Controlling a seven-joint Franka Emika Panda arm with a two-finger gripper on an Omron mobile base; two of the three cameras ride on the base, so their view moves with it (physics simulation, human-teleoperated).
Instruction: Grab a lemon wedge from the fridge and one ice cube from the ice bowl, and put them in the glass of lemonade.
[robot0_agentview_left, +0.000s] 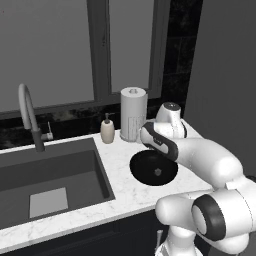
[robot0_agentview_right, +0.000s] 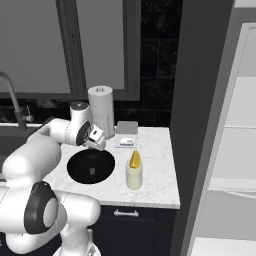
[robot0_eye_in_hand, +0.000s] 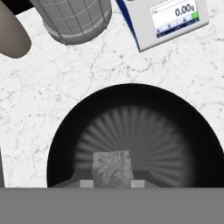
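1. Ice cube (robot0_eye_in_hand: 111, 167): one small frosted block lies in the ice bowl (robot0_eye_in_hand: 175, 109), near the middle of the black bowl's floor, and looks to be the only cube there. In the right base view it is a small grey speck on the black.
2. The bowl sits on the marble counter (robot0_agentview_left: 122, 190), between the sink (robot0_agentview_left: 50, 175) and the counter's right end; the paper-towel roll (robot0_agentview_right: 101, 107) and a small scale (robot0_agentview_right: 126, 135) stand behind it by the back wall.
3. The gripper (robot0_agentview_right: 97, 144) hangs over the bowl's back rim, well above the cube. Its jaws are spread open and hold nothing.
4. The lemon wedge (robot0_agentview_right: 135, 158) already sits at the top of the glass of lemonade (robot0_agentview_right: 134, 177), just right of the bowl, near the counter's front edge. So the cube looks like the remaining item.
5. Handling, as I judge it: light, rigid, very slippery, and it may skid across the glossy floor.
6. The jaws would need to take two opposite flat faces squarely, low on the block.
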